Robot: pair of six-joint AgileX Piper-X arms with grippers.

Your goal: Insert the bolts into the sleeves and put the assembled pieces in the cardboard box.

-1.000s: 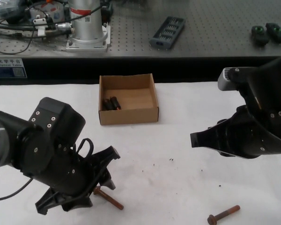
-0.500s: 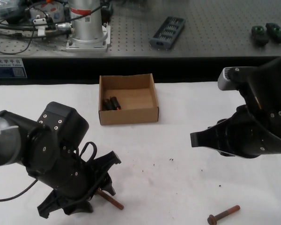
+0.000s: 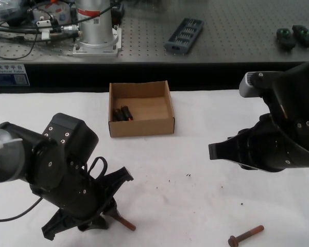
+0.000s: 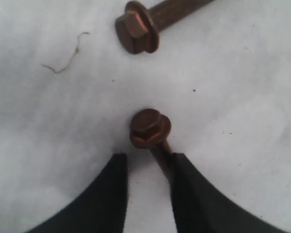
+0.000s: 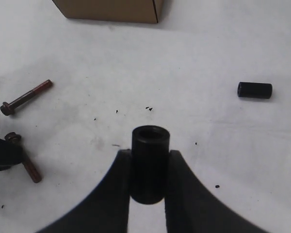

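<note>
The copper-coloured hex-flange bolt lies on the white tabletop, in its near left part, with the head turned toward the left wrist camera. The left hand is closing. Its two black fingers straddle the bolt's shank: one finger is at or just beside the shank, and the other stands apart with a visible gap. A second bolt of the same kind lies flat just beyond the first bolt's head, not touching it.

The black cylindrical sleeve is grasped by the right hand, which is clenched on its sides. The open bore faces the right wrist camera. This hand is over the right part of the tabletop, well apart from the left hand. A second black sleeve lies on its side on the tabletop, apart from the other parts. A third bolt lies flat at the near right, closer to the high camera than the right hand.

The brown cardboard box stands open at the far middle of the tabletop, beyond both hands. Dark pieces lie inside it near its left wall.
</note>
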